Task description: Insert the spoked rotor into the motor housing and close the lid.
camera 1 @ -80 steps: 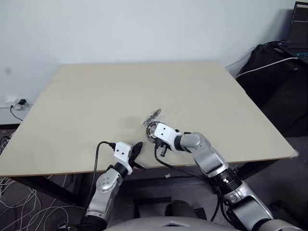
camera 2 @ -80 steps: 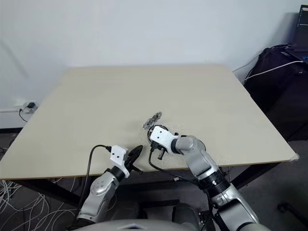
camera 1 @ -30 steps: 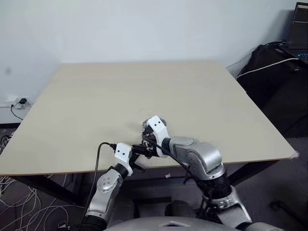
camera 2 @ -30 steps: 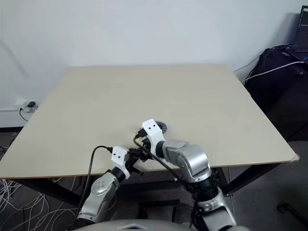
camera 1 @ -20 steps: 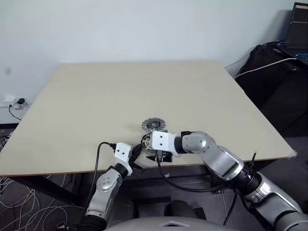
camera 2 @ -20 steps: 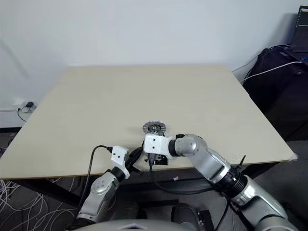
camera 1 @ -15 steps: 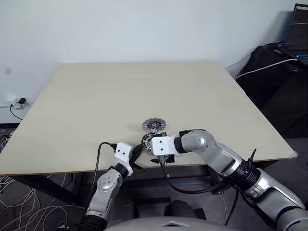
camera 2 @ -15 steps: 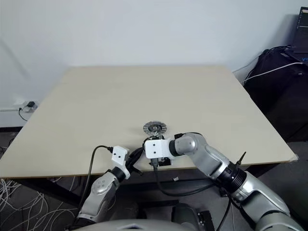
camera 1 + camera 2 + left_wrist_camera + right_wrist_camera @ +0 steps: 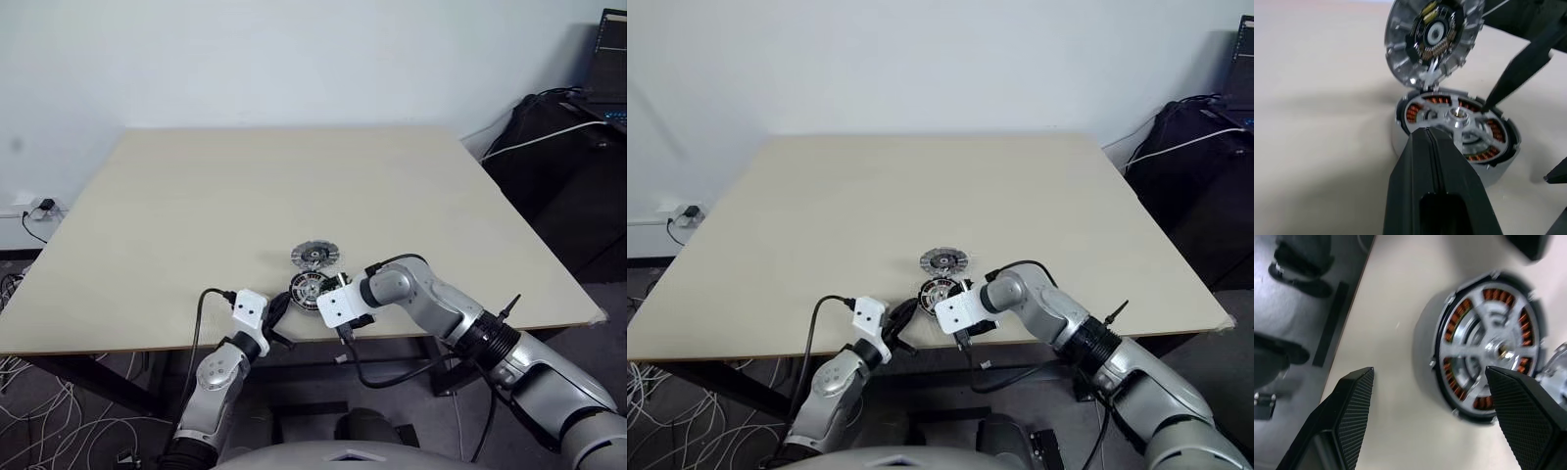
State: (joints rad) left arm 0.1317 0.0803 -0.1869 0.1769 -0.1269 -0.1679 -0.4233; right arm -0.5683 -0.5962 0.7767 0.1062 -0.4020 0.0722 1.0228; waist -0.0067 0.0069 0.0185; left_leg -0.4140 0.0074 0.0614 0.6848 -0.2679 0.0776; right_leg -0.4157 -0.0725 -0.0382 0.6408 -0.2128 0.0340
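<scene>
1. Motor housing (image 9: 310, 288) sits on table (image 9: 196, 196) nr front edge, spoked rotor (image 9: 1457, 117) seated in it.
2. Lid (image 9: 313, 255) lies just behind housing.
3. Left gripper (image 9: 278, 305) just left of housing; right gripper (image 9: 345, 318) just right, at table edge.

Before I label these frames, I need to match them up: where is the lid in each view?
Left eye view: the lid lies just beyond the motor housing.
Right eye view: same spot, beyond the housing.
Left wrist view: the toothed silvery disc behind the housing.
Right wrist view: a silvery sliver at the picture's edge beside the housing, probably it.
Shared landmark: the motor housing, copper showing between its spokes.
</scene>
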